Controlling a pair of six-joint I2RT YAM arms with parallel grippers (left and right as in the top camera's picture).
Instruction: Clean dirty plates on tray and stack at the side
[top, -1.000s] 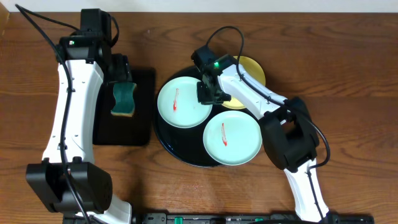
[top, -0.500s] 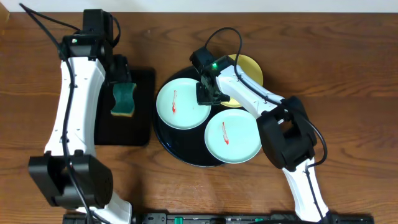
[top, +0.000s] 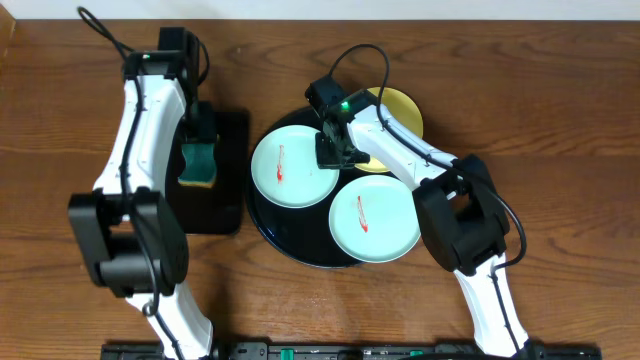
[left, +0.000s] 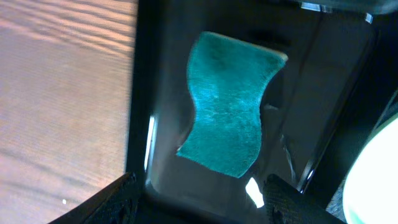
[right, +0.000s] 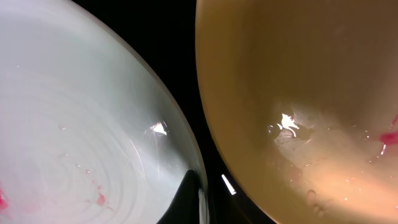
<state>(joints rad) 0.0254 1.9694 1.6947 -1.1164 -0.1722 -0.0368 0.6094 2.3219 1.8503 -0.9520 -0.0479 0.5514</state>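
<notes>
Green sponge (left: 227, 102) under spread left gripper (left: 205, 196), right gripper (top: 335, 152) at mint plate (top: 300, 182) rim, closure impossible to tell

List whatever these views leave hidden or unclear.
1. Yellow plate: in the overhead view the right arm covers most of it, and the right wrist view cuts it off at the frame edges.
2. Right gripper: from overhead its own body hides the jaws. The wrist view shows one dark fingertip, so open or shut is unclear.
3. Sponge: in the overhead view the left arm covers its far end.
</notes>
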